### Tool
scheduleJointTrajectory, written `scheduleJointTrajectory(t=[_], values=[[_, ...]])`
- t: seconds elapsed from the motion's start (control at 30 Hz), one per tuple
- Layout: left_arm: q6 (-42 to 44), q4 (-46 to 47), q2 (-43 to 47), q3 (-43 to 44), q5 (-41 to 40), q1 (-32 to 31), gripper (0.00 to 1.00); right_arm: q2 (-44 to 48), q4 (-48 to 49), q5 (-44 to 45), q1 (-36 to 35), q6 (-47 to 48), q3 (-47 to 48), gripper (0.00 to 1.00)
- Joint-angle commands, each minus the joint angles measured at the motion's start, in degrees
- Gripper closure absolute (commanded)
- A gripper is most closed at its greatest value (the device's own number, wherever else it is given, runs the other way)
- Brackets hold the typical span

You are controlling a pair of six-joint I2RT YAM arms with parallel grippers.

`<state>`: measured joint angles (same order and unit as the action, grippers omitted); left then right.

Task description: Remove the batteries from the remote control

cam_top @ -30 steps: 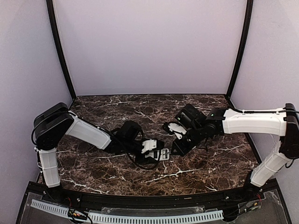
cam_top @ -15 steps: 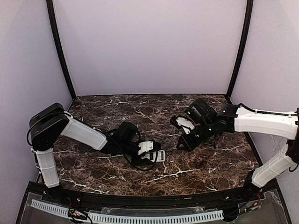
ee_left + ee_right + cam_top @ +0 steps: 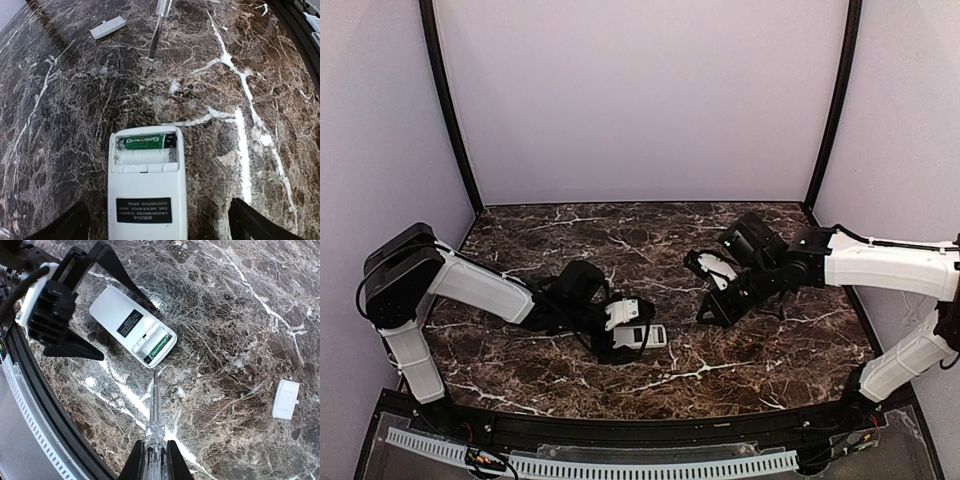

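Observation:
The white remote control (image 3: 147, 190) lies face down on the marble with its battery bay open. One green-wrapped battery (image 3: 145, 142) sits in the far slot; the near slot is empty and no second battery shows. My left gripper (image 3: 157, 222) is open, with its fingers well apart on either side of the remote (image 3: 642, 337). My right gripper (image 3: 155, 452) is shut on a clear-handled screwdriver (image 3: 156, 405). The screwdriver's tip hovers just off the remote's (image 3: 125, 322) bay end, near the battery (image 3: 157, 346).
The small white cover plate (image 3: 286, 399) lies loose on the marble, far side of the screwdriver; it also shows in the left wrist view (image 3: 107, 27). The screwdriver shaft (image 3: 156, 32) is held above the table beyond the remote. The table's black front rail (image 3: 640, 430) is close.
The left gripper and the remote have shifted left and slightly nearer. The right gripper with the screwdriver drew back to the right, away from the remote, then held.

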<state>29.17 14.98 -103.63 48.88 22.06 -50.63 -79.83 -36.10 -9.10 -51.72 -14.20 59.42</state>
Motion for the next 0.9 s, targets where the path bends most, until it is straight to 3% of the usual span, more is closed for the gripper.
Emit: scheduleJointTrajectory(t=[0.0,0.2,0.5,0.87], values=[[-3.72,3.34,6.0,-4.04,-0.88,0.26,0.02,2.08,3.25,-1.07,0.22,0.35,-0.77,1.0],[-4.29,4.4,12.77,-6.81,-1.97,0.2,0.02,2.49,6.87,-1.46,0.26,1.63,-1.23,1.0],[-6.48,6.19,26.06,-12.0,1.08,0.24,0.03,2.94,16.5,-8.74,0.17,4.14,-3.38,1.0],[-6.94,3.36,31.7,-11.95,6.47,0.26,0.1,4.41,23.63,-15.51,-2.84,12.59,-4.59,1.0]])
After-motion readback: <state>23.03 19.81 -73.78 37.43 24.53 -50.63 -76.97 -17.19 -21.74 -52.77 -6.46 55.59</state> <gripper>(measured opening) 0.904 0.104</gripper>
